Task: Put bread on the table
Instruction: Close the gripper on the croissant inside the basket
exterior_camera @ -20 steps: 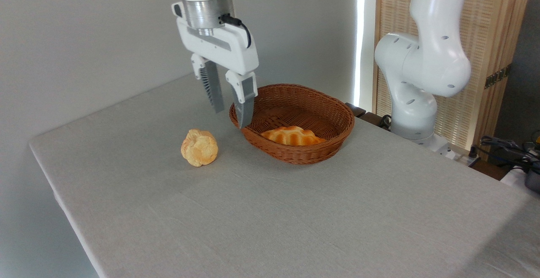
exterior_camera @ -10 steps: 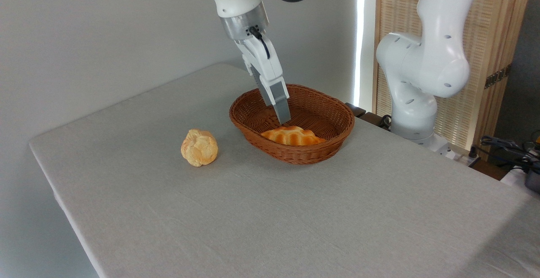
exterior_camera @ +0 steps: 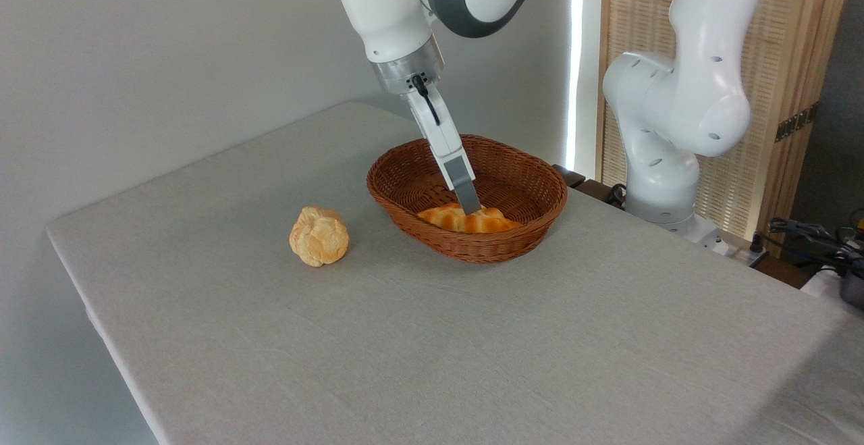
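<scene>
The bread (exterior_camera: 495,221), a glossy golden-orange ridged loaf, lies inside the brown wicker basket (exterior_camera: 540,219) against its near wall. My gripper (exterior_camera: 471,206) reaches down at a slant into the basket, its tip at the loaf's top middle. It is turned edge-on to the camera, so only one grey finger shows and the gap between the fingers is hidden. The table (exterior_camera: 405,337) has a light-grey cloth top, and the basket stands on its far middle part.
A pale round bun (exterior_camera: 318,236) lies on the table left of the basket. The arm's white base (exterior_camera: 665,161) stands off the far right corner. Cables and gear (exterior_camera: 817,236) sit at the right edge. A slatted wooden screen (exterior_camera: 790,60) stands behind.
The gripper swung right from over the basket's left rim, turned edge-on, and dropped into the basket until its tip reached the loaf. Loaf, bun and basket have not moved.
</scene>
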Available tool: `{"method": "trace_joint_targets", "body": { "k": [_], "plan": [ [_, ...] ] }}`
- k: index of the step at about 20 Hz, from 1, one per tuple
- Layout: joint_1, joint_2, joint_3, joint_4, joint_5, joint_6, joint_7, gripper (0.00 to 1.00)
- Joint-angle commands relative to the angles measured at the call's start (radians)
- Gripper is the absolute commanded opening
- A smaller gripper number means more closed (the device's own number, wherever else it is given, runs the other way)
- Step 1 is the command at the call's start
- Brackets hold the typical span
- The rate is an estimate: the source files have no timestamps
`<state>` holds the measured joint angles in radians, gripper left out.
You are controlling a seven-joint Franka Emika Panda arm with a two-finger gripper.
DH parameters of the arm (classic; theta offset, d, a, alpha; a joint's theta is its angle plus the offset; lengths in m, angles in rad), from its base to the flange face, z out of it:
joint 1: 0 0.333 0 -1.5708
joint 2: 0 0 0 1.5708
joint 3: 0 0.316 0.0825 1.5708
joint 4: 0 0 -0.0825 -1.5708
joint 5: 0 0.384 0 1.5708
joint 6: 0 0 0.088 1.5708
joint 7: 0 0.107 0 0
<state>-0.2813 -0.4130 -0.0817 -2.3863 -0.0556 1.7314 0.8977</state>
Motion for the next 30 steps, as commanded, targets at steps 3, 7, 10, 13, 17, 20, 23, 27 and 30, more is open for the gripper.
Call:
{"method": "trace_joint_targets", "body": {
  "k": [3, 7, 10, 13, 17, 20, 23, 27, 30],
  "plan": [
    [0.001, -0.003, -0.001, -0.059, 0.051, 0.095, 0.015, 1.0],
    [0.002, 0.026, -0.024, -0.059, 0.053, 0.112, 0.015, 1.0],
    [0.002, 0.039, -0.036, -0.059, 0.053, 0.116, 0.012, 1.0],
    [0.004, 0.057, -0.072, -0.059, 0.053, 0.116, 0.01, 1.0],
    [0.002, 0.077, -0.076, -0.059, 0.053, 0.117, 0.01, 0.78],
    [0.004, 0.082, -0.081, -0.059, 0.053, 0.117, 0.013, 0.39],
    [0.004, 0.082, -0.081, -0.059, 0.053, 0.117, 0.013, 0.38],
    [0.004, 0.08, -0.081, -0.057, 0.053, 0.116, 0.013, 0.38],
    [0.004, 0.08, -0.081, -0.059, 0.053, 0.114, 0.013, 0.39]
  ]
}}
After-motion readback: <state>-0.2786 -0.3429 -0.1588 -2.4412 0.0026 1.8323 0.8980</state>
